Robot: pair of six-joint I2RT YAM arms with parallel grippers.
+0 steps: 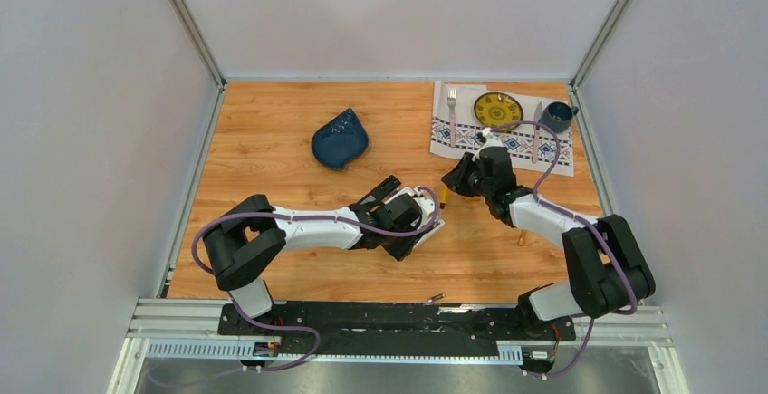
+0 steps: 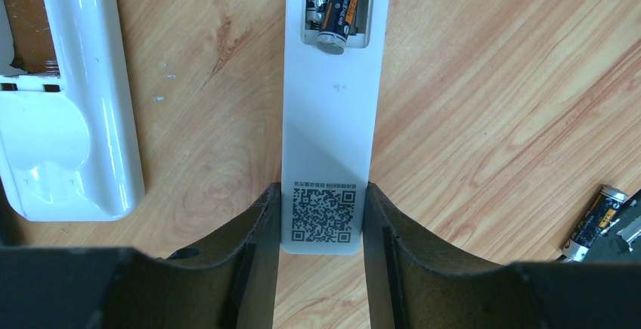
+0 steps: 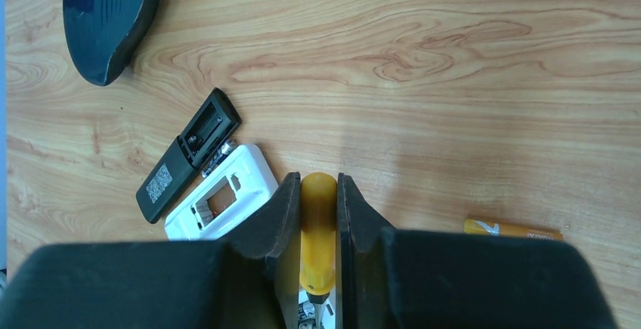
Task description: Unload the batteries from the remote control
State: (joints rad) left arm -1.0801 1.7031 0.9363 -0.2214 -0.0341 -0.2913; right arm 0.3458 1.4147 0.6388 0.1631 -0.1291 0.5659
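Wood surface (image 1: 272, 140): L gripper (image 2: 321, 215) pinches slim white remote (image 2: 330, 117), dark batts (image 2: 340, 4) inside; R gripper (image 3: 319, 193) holds orange-handled screwdriver (image 3: 318, 246); one orange-gold batt (image 3: 512, 230) out.

Packed at centre: left tool (image 2: 321, 193) on slim white remote (image 2: 329, 117), right tool (image 3: 317, 181) on screwdriver (image 3: 317, 219), white remote shell (image 2: 75, 117) and black remote (image 3: 189, 151) alongside. Barred at back by blue dish (image 1: 340, 138) and placemat (image 1: 471, 136). Passable over bare surface (image 1: 263, 122) far left; loose battery (image 3: 512, 229) near right.

White remote (image 2: 330, 117) lies back-up, QR end clamped in left gripper (image 2: 321, 200); bay open at far end, dark-orange battery (image 2: 338, 7) inside. Loose battery (image 2: 596, 221) lies flat right of gripper.
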